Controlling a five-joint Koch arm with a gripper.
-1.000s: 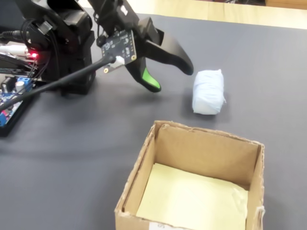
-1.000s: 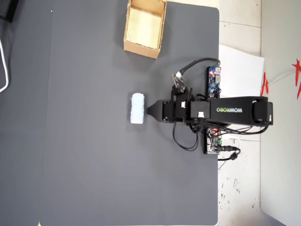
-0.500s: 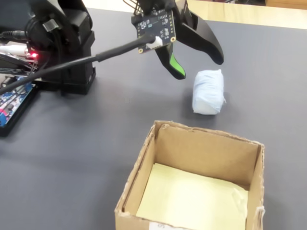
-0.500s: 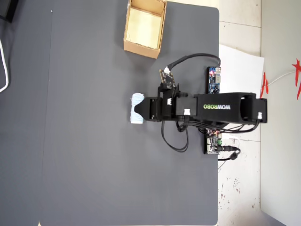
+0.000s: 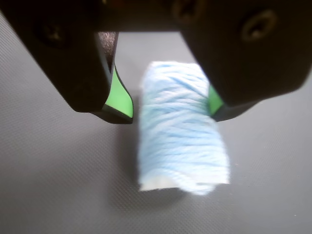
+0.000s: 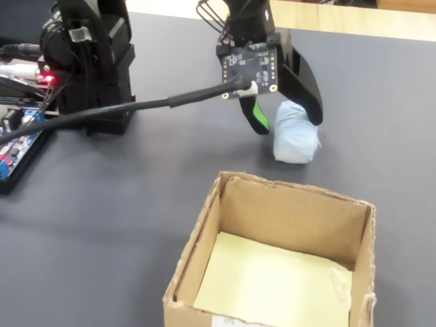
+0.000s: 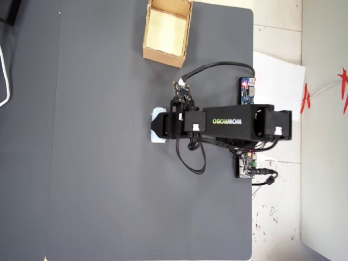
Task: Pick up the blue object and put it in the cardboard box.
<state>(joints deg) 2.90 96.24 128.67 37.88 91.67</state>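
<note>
The blue object point(image 5: 181, 131) is a pale blue wound roll lying on the dark grey mat, also seen in the fixed view point(image 6: 295, 139). My gripper point(image 5: 168, 109) is open and low over it, with one green-padded jaw on each side. The right jaw is against the roll, and a gap shows beside the left jaw. The fixed view shows the gripper point(image 6: 287, 121) straddling the roll's far end. From overhead only a sliver of the roll point(image 7: 157, 117) peeks out from under the gripper point(image 7: 155, 126). The cardboard box point(image 6: 293, 192) stands open with a yellowish floor, close in front of the roll, and appears at the mat's top in the overhead view point(image 7: 165, 58).
The arm's black base point(image 6: 92, 61) and a thick cable point(image 6: 136, 107) stand at the left of the fixed view, with circuit boards point(image 6: 20, 139) at the mat's edge. White paper point(image 7: 278, 76) lies off the mat in the overhead view.
</note>
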